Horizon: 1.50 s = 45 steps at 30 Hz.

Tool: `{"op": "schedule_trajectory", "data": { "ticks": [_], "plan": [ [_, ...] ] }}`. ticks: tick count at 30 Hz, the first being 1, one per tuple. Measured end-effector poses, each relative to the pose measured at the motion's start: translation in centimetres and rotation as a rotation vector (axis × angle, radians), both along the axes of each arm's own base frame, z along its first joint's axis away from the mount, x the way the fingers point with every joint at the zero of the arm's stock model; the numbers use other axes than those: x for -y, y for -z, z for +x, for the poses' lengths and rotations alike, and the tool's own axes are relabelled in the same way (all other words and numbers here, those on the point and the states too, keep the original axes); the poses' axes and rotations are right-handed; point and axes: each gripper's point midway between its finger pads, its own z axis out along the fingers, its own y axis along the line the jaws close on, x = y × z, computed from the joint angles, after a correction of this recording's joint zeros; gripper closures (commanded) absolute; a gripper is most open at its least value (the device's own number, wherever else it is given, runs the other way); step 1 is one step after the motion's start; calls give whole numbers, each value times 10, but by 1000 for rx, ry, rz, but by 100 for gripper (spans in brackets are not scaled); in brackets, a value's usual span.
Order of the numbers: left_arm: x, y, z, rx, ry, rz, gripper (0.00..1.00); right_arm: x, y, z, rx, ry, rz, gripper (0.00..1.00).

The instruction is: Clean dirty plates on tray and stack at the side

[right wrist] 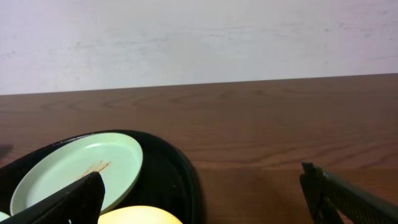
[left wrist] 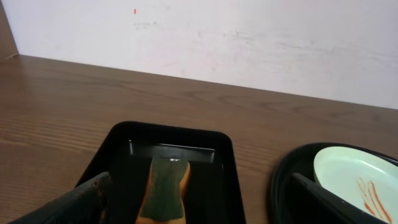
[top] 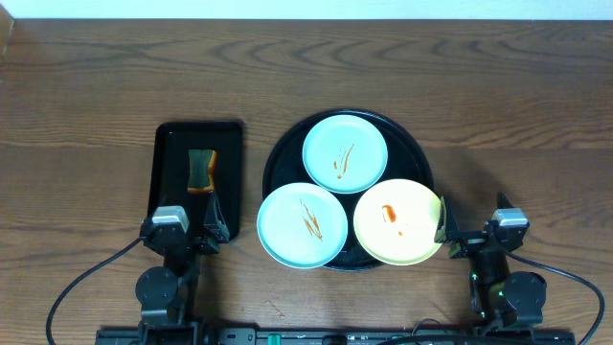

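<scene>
Round tray (top: 414,151) holding three plates: two mint (top: 345,153) (top: 303,225), one yellow (top: 397,221), all sauce-streaked. Small tray (top: 172,153) carrying sponge (top: 201,170). Left gripper (top: 185,222), right gripper (top: 471,226) both hanging spread.

the brown wood-grain surface (top: 86,86) carries a round black tray (top: 278,158) right of centre and, just beside it on the left, a smaller rectangular black tray (top: 163,172).
</scene>
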Motion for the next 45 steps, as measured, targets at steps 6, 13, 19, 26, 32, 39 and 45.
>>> {"op": "schedule_trajectory", "data": {
  "ticks": [6, 13, 19, 26, 32, 39, 45],
  "plan": [
    [0, 0, 0, 0, 0, 0, 12, 0, 0, 0, 0, 0, 0, 1],
    [0, 0, 0, 0, 0, 0, 12, 0, 0, 0, 0, 0, 0, 1],
    [0, 0, 0, -2, 0, -1, 12, 0, 0, 0, -2, 1, 23, 1],
    [0, 14, 1, -81, -3, -23, 12, 1, 9, 0, -54, 12, 58, 1],
    [1, 33, 1, -258, -2, -35, 12, 1, 23, -4, -213, 20, 57, 1],
    [1, 12, 10, -441, -4, -42, 12, 1, -1, 1, -354, 24, 67, 1],
    [0, -5, 21, -599, -6, -47, 12, -10, -20, 21, -499, -24, 81, 1]
  ]
}}
